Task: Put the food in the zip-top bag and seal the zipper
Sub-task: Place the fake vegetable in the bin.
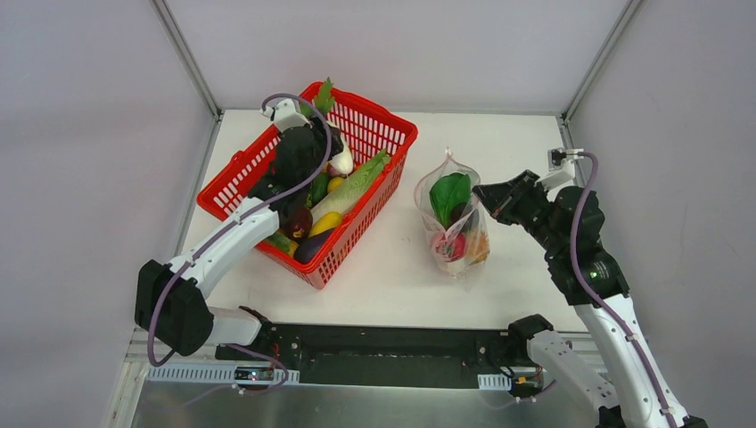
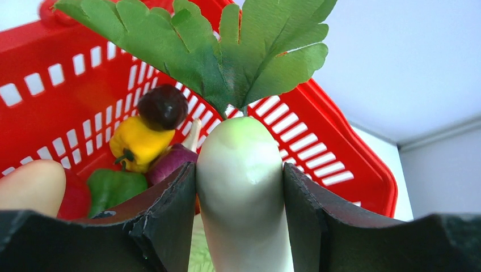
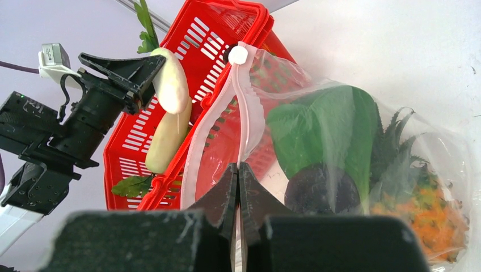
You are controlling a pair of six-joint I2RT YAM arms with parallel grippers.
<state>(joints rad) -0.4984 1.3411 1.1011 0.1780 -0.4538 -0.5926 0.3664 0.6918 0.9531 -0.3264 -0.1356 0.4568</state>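
White arms [image 1: 227, 241], black joints; purple cables [image 1: 571, 227]; left tool [image 2: 239, 192] and right tool [image 3: 238, 175] matte black, rough-edged

This is a robotics lab test cell, not a kitchen or a shop. The white desk [image 1: 392, 267] is boxed in on three sides by bare grey panels [image 1: 80, 134] set in aluminium posts [image 1: 185, 55] that rise from its far corners. The left arm [image 1: 223, 245] and right arm [image 1: 615, 330], both white and black, stand on a black plate [image 1: 383, 352] along the near edge. A slotted cable duct [image 1: 192, 373] runs beside the plate, and purple cables [image 1: 584, 209] loop along the arms. The goods are props. A red basket [image 1: 374, 120] near the far left corner holds plastic food, such as a white radish [image 2: 241, 170] with fake leaves. A zip-top bag [image 1: 450, 223] lies toward the right edge.
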